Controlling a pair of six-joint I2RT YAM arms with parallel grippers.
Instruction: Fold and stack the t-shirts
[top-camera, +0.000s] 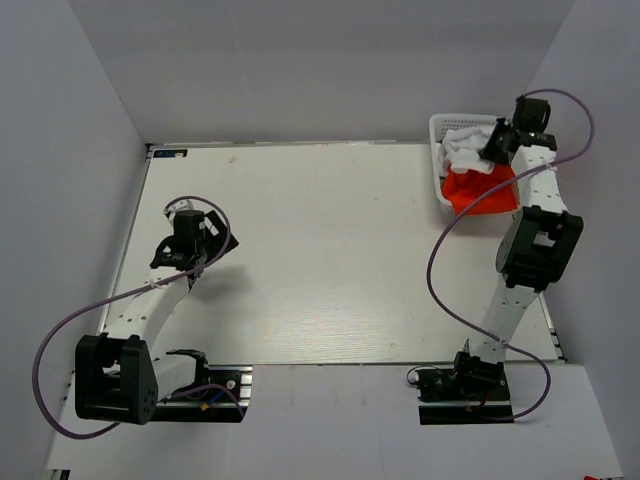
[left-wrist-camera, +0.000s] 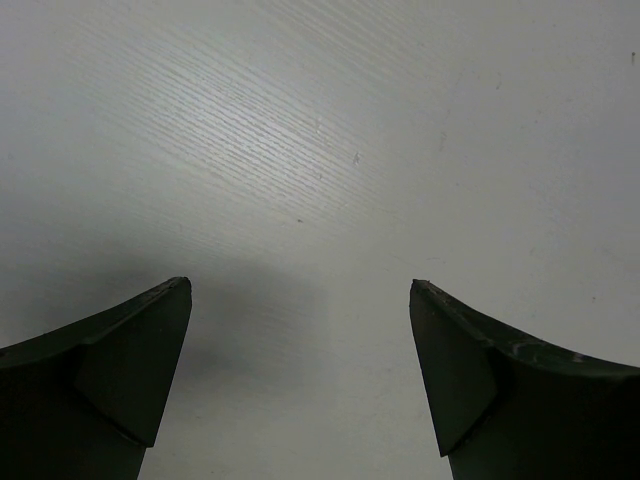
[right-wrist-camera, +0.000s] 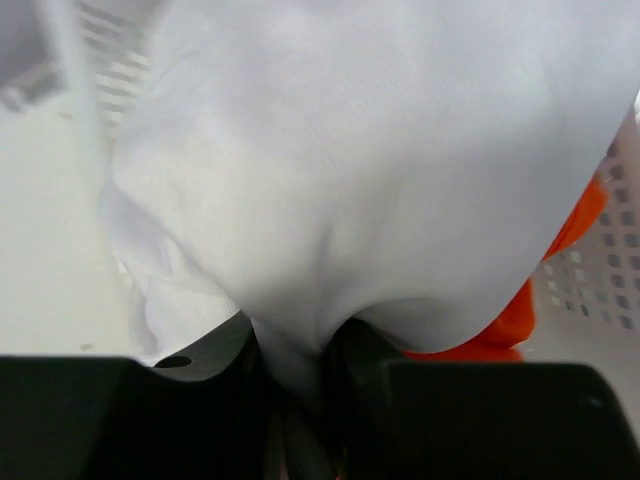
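Tabletop (top-camera: 320, 260) lies under wide-open left hand (left-wrist-camera: 300, 290); right hand (right-wrist-camera: 297, 345) pinches white t-shirt (right-wrist-camera: 350, 180).

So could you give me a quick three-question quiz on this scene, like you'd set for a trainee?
1. True or false: the left hand is holding a t-shirt.
2. Pick one: what is the right hand pinching? A) a sock B) the white t-shirt C) a towel
3. Fill the gap: the orange t-shirt sits with the white one in the mesh ____ at the table's far right corner.

Key
1. False: its fingers stand wide apart over bare tabletop.
2. B
3. basket
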